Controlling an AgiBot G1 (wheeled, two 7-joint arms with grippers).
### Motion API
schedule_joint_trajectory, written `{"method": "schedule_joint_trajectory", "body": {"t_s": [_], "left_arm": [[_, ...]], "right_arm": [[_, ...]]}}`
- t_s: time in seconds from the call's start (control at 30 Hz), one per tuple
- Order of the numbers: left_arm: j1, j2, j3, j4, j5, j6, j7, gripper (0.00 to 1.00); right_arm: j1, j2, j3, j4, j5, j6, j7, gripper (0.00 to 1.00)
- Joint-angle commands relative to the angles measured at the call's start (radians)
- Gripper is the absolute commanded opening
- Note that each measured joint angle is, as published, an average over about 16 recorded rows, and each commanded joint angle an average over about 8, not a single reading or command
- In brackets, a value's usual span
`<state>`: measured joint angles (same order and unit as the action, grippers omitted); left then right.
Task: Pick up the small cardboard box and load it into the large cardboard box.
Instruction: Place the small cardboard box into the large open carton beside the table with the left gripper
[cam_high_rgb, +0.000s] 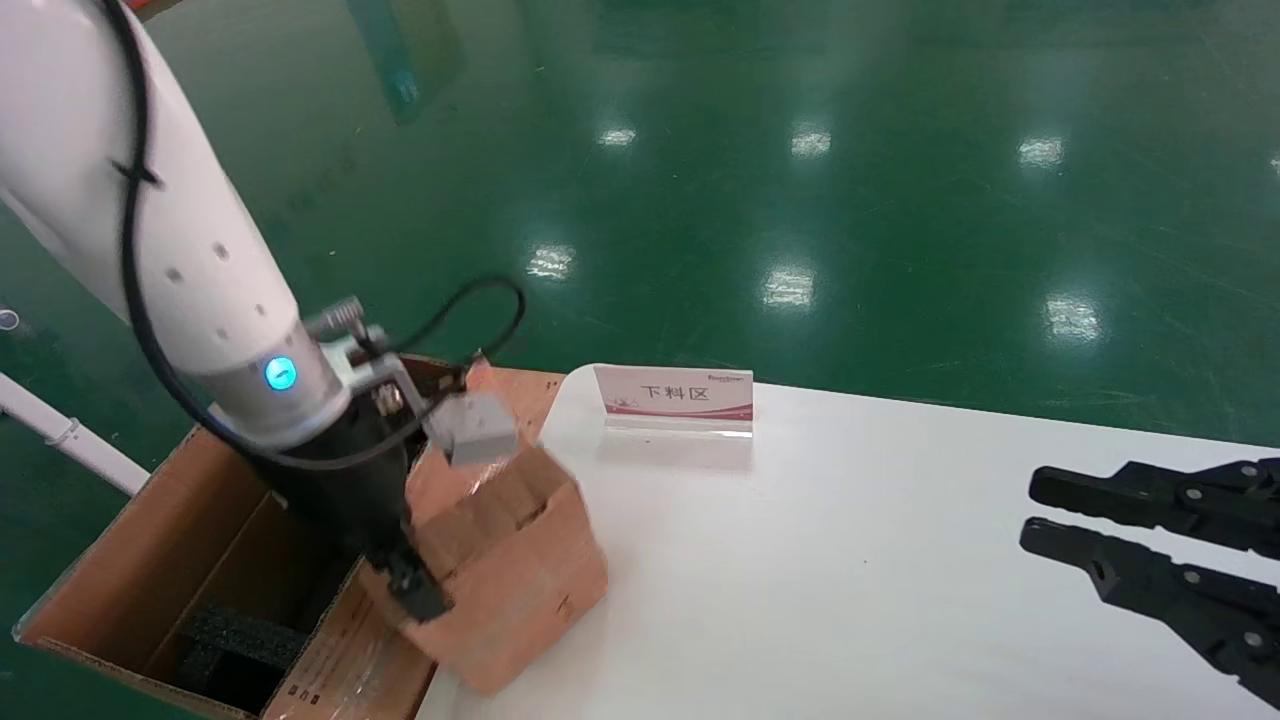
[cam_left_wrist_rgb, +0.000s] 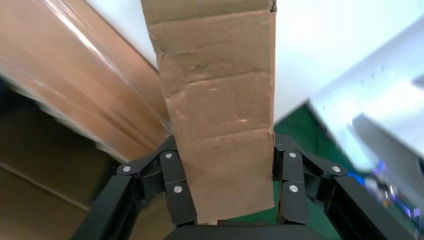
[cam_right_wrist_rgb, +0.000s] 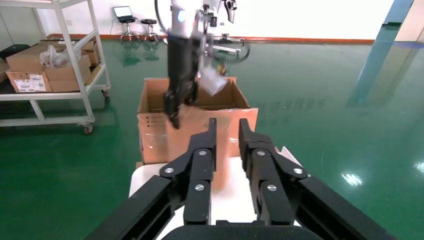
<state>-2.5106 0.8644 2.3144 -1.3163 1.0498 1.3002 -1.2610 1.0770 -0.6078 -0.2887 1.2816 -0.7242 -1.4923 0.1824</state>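
Observation:
The small cardboard box (cam_high_rgb: 520, 560) is reddish-brown with tan top flaps. It hangs tilted over the white table's left edge, right beside the large cardboard box (cam_high_rgb: 110, 560). My left gripper (cam_high_rgb: 420, 585) is shut on it from above. In the left wrist view the black fingers (cam_left_wrist_rgb: 175, 175) press both sides of the small cardboard box (cam_left_wrist_rgb: 220, 125). The large cardboard box's taped flap (cam_left_wrist_rgb: 75, 75) shows beside it. The large carton stands open on the floor, with black foam (cam_high_rgb: 235, 640) inside. My right gripper (cam_high_rgb: 1032, 510) is nearly closed over the table's right side, holding nothing.
A white table (cam_high_rgb: 850, 560) carries a small red-and-white sign (cam_high_rgb: 675, 392) at its back edge. Green floor surrounds it. In the right wrist view a white shelf cart (cam_right_wrist_rgb: 50, 65) with boxes stands beyond the large cardboard box (cam_right_wrist_rgb: 150, 130).

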Motion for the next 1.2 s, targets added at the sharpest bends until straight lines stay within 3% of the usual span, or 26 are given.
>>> {"method": "schedule_joint_trajectory", "body": {"t_s": [0.03, 0.37, 0.57, 0.83, 1.2], "left_arm": [[-0.023, -0.010, -0.012, 0.003, -0.011, 0.006, 0.014, 0.00], [-0.264, -0.071, -0.096, 0.159, -0.025, 0.076, 0.104, 0.00], [-0.346, -0.073, -0.114, 0.311, 0.006, 0.177, 0.165, 0.00], [-0.360, -0.068, -0.052, 0.432, 0.048, 0.285, 0.219, 0.00], [-0.370, -0.081, 0.125, 0.466, 0.047, 0.291, 0.257, 0.00]], "right_arm": [[0.000, 0.000, 0.000, 0.000, 0.000, 0.000, 0.000, 0.00], [0.000, 0.000, -0.001, 0.000, 0.000, 0.000, 0.000, 0.00], [0.000, 0.000, -0.001, 0.000, 0.001, 0.000, -0.001, 0.00], [0.001, 0.001, -0.002, 0.000, 0.001, 0.000, -0.001, 1.00], [0.001, 0.001, -0.002, 0.000, 0.002, 0.001, -0.001, 1.00]]}}
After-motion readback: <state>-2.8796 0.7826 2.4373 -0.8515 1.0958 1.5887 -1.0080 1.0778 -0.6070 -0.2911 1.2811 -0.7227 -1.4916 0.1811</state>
